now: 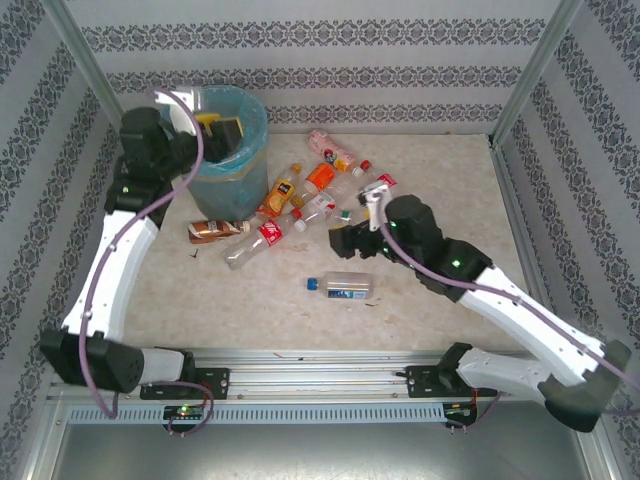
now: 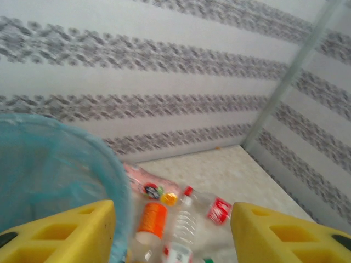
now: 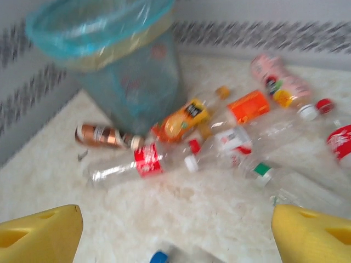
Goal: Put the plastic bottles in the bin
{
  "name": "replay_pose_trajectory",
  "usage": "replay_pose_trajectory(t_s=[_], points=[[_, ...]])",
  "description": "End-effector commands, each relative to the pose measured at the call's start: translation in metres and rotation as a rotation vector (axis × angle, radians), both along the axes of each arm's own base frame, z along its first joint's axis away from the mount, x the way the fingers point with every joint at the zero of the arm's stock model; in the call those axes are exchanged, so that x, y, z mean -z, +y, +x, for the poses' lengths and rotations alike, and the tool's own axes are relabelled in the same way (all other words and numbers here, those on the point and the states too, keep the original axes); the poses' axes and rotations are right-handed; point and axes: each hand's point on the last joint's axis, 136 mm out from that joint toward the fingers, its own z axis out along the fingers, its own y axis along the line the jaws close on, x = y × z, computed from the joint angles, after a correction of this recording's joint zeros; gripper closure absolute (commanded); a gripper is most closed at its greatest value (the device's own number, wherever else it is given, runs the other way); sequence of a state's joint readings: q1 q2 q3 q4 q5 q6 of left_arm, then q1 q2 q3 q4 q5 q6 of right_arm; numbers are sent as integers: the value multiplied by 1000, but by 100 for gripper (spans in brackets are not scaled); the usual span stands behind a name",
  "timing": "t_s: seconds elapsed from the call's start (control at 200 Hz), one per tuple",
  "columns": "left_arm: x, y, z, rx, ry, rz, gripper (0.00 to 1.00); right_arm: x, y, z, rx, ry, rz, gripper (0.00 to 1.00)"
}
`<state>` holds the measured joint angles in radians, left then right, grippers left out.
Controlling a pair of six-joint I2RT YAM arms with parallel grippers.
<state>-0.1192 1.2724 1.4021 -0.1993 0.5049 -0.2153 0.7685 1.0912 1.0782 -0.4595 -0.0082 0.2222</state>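
Right wrist view: the right gripper gapes empty. A blue-capped bottle lies just beneath it, and a red-labelled bottle lies crosswise ahead. The bin stands beyond, leftward, where the left gripper hangs spread and empty at its rim.

Marbled tabletop, striped wallpaper walls — metal corner posts

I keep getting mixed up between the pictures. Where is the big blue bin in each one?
Top external: the bin stands at the back left of the table.
Left wrist: the bin is at the left edge, seen close up, with its blue rim curving down.
Right wrist: the bin is at the top left, behind the bottles.
Shared landmark: the orange-label bottle lies to the right of the bin in every view.
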Motion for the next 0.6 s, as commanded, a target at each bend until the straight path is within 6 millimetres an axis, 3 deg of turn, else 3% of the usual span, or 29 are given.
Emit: replay_pose_trajectory(t_s=[0.0,0.1,0.27,0.35,0.41,0.6], points=[[29,-34,-43,167,-12,63,41,41,16,-42,-342,94,-175,10],[62,-56,-78,293,-33,75,41,67,12,-42,-391,86,-280,5],[125,-77,-115,429,29,90,41,86,-14,3,-225,40,-338,7],[151,-82,-121,446,58,122,40,92,-33,31,-132,75,-344,7],[164,-81,-120,428,83,137,39,95,-60,59,-4,119,-379,6],[176,-69,-113,351,90,195,34,106,-135,135,322,243,-317,5]])
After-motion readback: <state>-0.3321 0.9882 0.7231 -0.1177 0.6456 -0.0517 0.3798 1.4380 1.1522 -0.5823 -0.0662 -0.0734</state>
